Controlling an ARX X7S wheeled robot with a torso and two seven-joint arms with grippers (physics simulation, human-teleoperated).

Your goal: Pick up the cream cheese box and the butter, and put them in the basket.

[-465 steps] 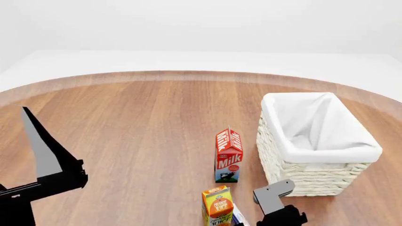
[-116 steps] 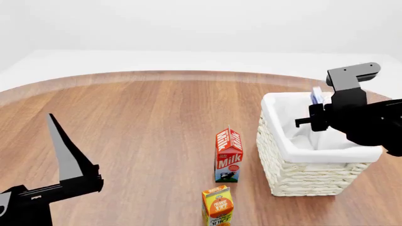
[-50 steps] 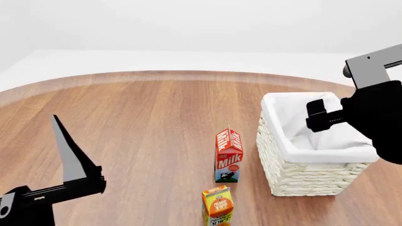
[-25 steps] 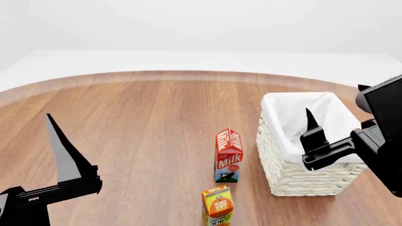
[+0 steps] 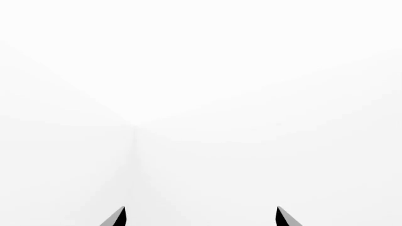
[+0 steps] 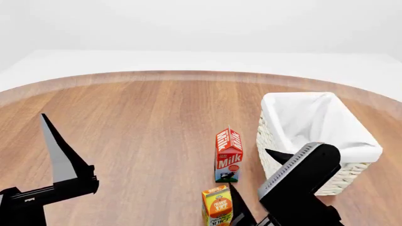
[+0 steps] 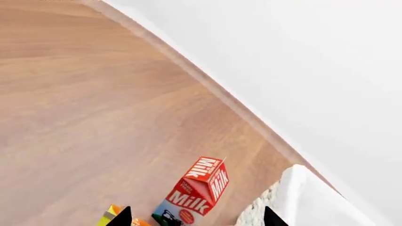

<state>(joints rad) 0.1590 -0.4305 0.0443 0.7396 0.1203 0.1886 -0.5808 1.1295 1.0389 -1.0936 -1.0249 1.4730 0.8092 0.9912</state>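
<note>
Butter is nowhere in sight, so the right tool point(image 7: 195, 221), tips apart and empty beside the basket point(image 6: 312, 155), should search low past the juice carton point(image 6: 217, 205) without toppling it.

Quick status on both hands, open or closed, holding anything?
Left hand: open, empty.
Right hand: open, empty.

Both arms point(image 6: 53, 188) sit low, jaws spread apart and empty
</note>
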